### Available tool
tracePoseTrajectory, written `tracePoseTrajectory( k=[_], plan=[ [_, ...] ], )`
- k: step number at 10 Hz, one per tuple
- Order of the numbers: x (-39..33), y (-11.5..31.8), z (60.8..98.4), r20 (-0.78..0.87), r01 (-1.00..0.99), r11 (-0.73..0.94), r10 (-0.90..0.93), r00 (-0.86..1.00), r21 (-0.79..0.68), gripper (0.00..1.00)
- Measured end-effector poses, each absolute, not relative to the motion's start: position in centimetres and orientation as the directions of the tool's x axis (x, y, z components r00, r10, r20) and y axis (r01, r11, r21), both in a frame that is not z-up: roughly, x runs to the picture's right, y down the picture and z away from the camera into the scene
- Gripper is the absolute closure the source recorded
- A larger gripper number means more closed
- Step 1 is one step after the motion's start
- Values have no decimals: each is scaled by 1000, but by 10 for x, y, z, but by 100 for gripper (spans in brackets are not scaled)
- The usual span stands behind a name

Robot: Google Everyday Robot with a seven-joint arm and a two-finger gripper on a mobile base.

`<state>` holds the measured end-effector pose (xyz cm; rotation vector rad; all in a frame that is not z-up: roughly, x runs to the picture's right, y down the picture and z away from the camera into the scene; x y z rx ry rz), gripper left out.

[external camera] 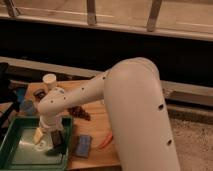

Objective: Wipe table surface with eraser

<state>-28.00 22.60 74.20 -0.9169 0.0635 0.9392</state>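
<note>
The eraser (57, 139), a small dark block, lies in the green tray (15, 155) near its right wall. My gripper (43, 137) hangs from the white arm's wrist (53, 103) and reaches down into the tray, just left of the eraser; I cannot tell whether they touch. The table surface (95, 131) is light tan wood, and the large white arm hides much of its right side.
A blue-grey sponge (84, 145) lies on the table right of the tray, with a red chili (105, 142) beside it. A dark bunch (80, 113), a white cup (49, 79) and a blue object (27, 107) stand further back. A dark ledge and railing lie beyond.
</note>
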Motion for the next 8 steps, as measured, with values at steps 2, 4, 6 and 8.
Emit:
tracePoseTrajectory(
  k=[2, 4, 6, 8],
  plan=[
    [-271, 221, 751, -442, -740, 258, 664, 603, -621, 20],
    [-275, 218, 759, -448, -745, 254, 665, 598, -616, 20],
    [-282, 213, 773, -452, -746, 250, 664, 596, -617, 20],
    [-290, 210, 781, -453, -744, 250, 660, 599, -620, 20]
  ],
)
